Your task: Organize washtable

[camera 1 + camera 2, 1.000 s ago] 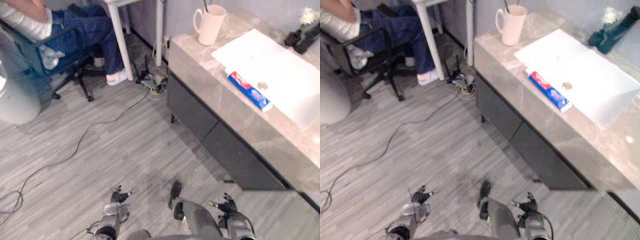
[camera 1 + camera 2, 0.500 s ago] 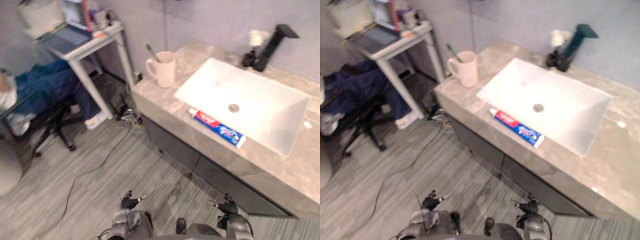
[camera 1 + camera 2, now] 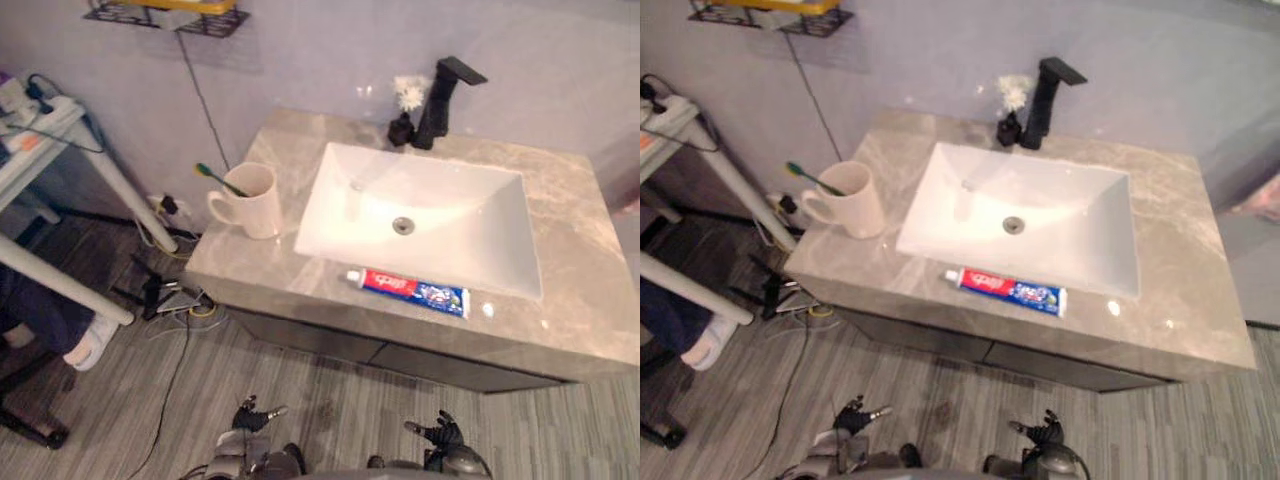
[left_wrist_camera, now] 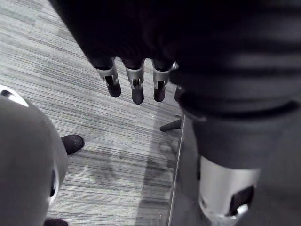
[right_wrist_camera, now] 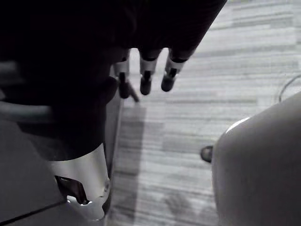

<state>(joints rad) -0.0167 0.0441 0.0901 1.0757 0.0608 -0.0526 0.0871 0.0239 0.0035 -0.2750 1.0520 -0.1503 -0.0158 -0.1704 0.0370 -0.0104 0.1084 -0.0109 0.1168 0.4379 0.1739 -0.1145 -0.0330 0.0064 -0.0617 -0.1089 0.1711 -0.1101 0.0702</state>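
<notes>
A grey marble washtable (image 3: 575,215) carries a white rectangular sink (image 3: 440,235). A red, white and blue toothpaste tube (image 3: 408,291) lies flat on the front rim of the counter. A cream mug (image 3: 252,201) with a green toothbrush (image 3: 218,178) in it stands at the counter's left end. A black faucet (image 3: 440,100) rises behind the sink. Both hands hang low over the floor, well short of the counter: my left hand (image 3: 250,416) and my right hand (image 3: 438,434), each with relaxed straight fingers (image 4: 135,84) and nothing held.
A small dark bottle with a white flower (image 3: 404,118) stands beside the faucet. A white table leg (image 3: 112,185) and cables (image 3: 175,300) are on the floor at the left. A wire shelf (image 3: 165,14) hangs on the wall. A person's foot (image 3: 88,343) shows at left.
The camera has swung toward the washtable, which now sits square in the middle of view. Both hands stay low and empty.
</notes>
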